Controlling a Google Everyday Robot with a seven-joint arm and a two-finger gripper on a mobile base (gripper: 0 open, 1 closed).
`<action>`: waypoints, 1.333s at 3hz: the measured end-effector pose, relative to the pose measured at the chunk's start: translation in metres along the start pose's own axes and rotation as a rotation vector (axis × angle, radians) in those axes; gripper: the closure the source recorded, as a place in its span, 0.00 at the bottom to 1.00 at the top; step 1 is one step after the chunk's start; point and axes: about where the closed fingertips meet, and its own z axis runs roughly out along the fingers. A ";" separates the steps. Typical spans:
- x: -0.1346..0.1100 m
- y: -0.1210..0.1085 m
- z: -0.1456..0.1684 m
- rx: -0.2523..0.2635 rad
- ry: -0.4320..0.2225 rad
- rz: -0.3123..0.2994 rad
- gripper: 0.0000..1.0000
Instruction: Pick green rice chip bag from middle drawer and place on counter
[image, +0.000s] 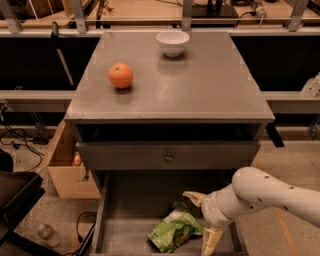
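Tool sits low in the open drawer, at the right end of the chip bag, fingers spread wide w/ nothing gripped. Bag lies crumpled on the drawer floor, near the front. Best approach imo: get both fingers around a thick fold of foil, close slowly, lift straight up, then set it on the counter, away from orange & bowl.

Crinkled, shiny foil on bag. Matt grey wooden planks in drawer. Smooth, faintly glossy grey wood on counter. Smooth cream plastic on gripper, jaws apart, low in drawer at bag's right end. Glossy white shell on arm. Glazed white bowl. Softly shiny orange.
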 end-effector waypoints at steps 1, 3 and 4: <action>-0.012 -0.004 0.036 -0.004 0.013 -0.039 0.00; -0.019 -0.018 0.108 -0.039 0.011 -0.184 0.00; -0.020 -0.018 0.106 -0.039 0.011 -0.183 0.01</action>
